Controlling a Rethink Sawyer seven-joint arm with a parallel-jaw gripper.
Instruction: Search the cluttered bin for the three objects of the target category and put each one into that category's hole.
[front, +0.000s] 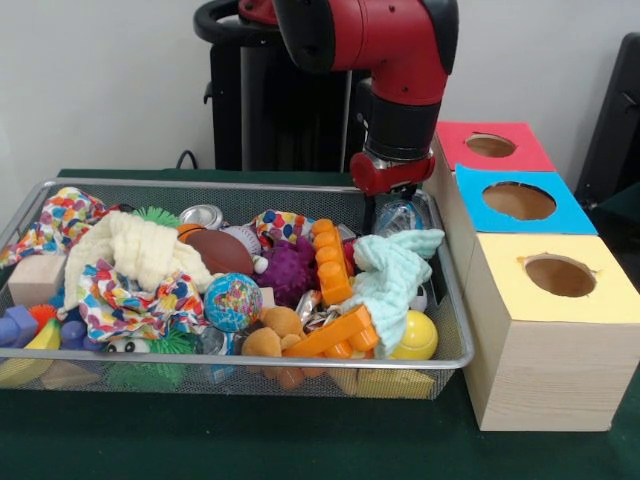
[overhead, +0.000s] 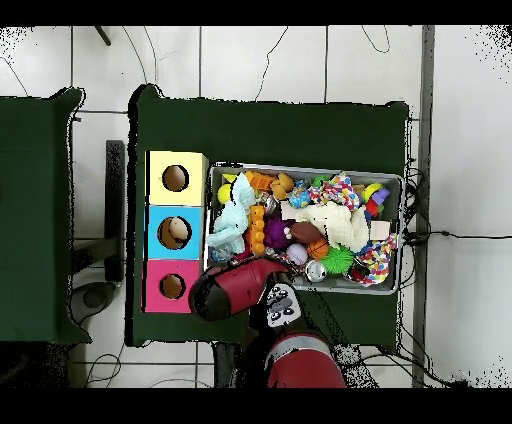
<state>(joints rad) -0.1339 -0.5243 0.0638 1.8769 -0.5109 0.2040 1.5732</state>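
A crinkly, see-through piece of bluish plastic (front: 398, 217) sits at the bin's far right corner, glinting, directly under the end effector (front: 388, 203). The end effector reaches down onto it, but its fingers are hidden behind the red wrist collar and the clutter, so whether they are apart or together cannot be told, nor whether they touch the plastic. No other such pieces can be picked out in the heap.

The bin (front: 250, 364) is a shallow tray of silver wire mesh with a thick wire rim, and it is heaped full. Just beside the plastic lies a soft mint-green cloth (front: 395, 277), draped toward the near right corner over a smooth yellow ball (front: 418, 338). Left of it stand ridged orange plastic pieces (front: 331, 262), a knobbly purple ball (front: 292, 271), a globe-printed ball (front: 232, 301), a brown football (front: 221, 252), a shiny tin (front: 201, 216) and a cream knitted cloth (front: 135, 250).

The blue-topped box (front: 520, 202) stands just right of the bin, between the red-topped box (front: 490, 146) and the yellow-topped box (front: 555, 290). All three are pale wood with round cutouts; the blue one's hole (overhead: 174, 233) shows something pale inside from overhead. The boxes stand close against the bin's right rim. The green desk (front: 240, 440) lies open in front of the bin.
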